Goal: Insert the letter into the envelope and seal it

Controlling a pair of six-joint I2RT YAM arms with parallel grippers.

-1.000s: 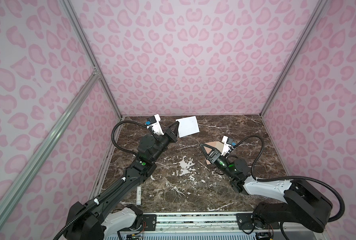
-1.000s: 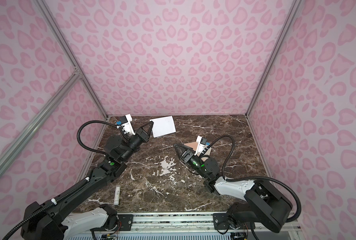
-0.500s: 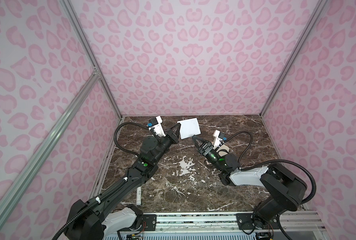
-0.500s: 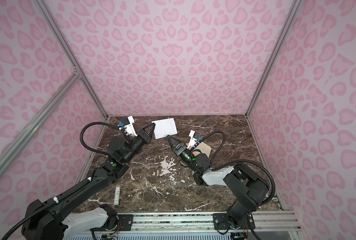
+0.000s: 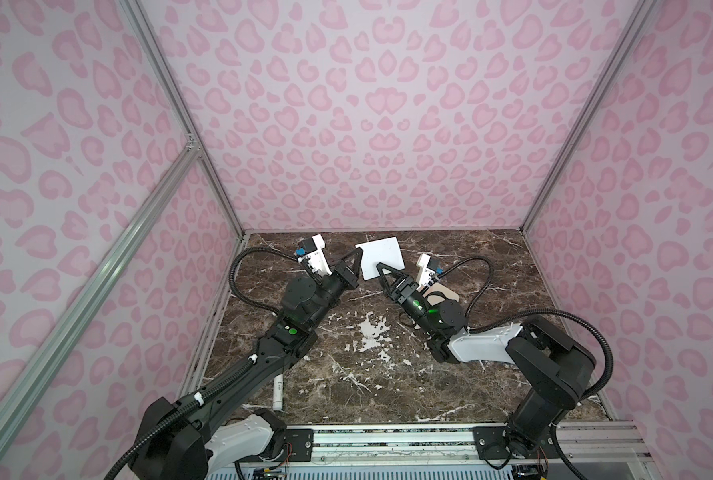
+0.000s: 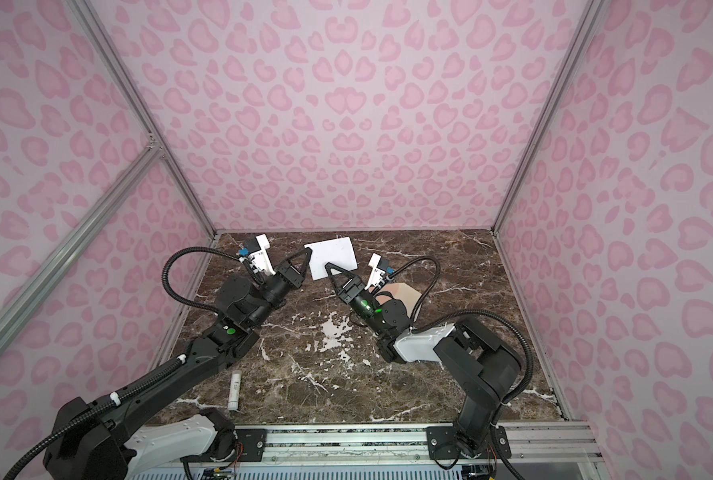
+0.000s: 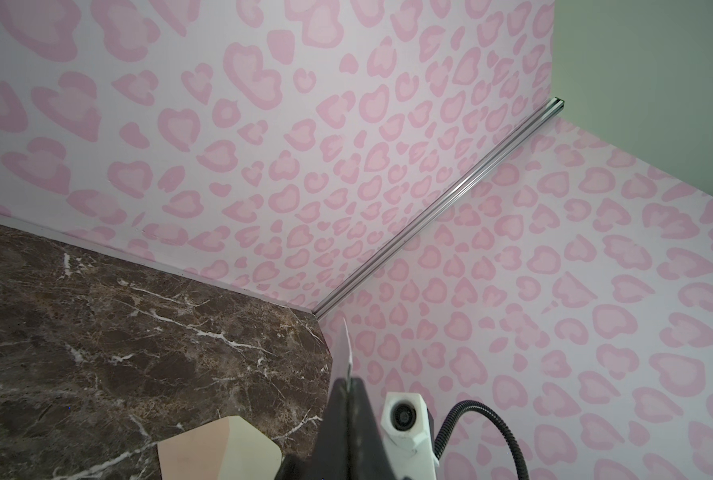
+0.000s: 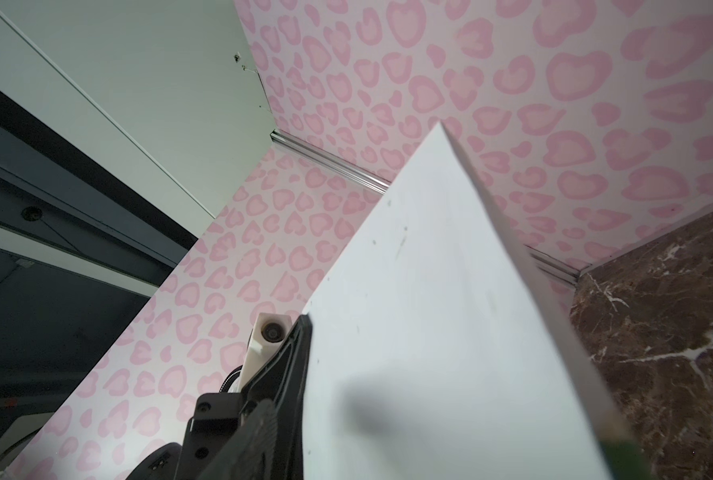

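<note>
The letter [image 5: 382,255] [image 6: 333,257], a white card, hangs tilted above the back of the table. My left gripper [image 5: 357,254] [image 6: 306,252] is shut on its left edge; in the left wrist view the card [image 7: 344,345] stands edge-on out of the closed gripper [image 7: 348,386]. My right gripper [image 5: 382,267] [image 6: 330,266] is open, its jaws straddling the card's lower edge, and the card [image 8: 429,332] fills the right wrist view. The peach envelope [image 5: 444,293] [image 6: 407,291] [image 7: 217,449] lies flat on the table behind the right wrist, flap open and partly hidden.
A white glue stick [image 5: 278,390] [image 6: 235,388] lies near the front left of the marble table [image 5: 388,374]. Pink patterned walls close in the left, back and right sides. Cables loop over both wrists.
My right gripper has left the envelope and swung up and to the left, onto the card's lower edge, and its jaws have narrowed. The left gripper still holds the card, in nearly the same place.
</note>
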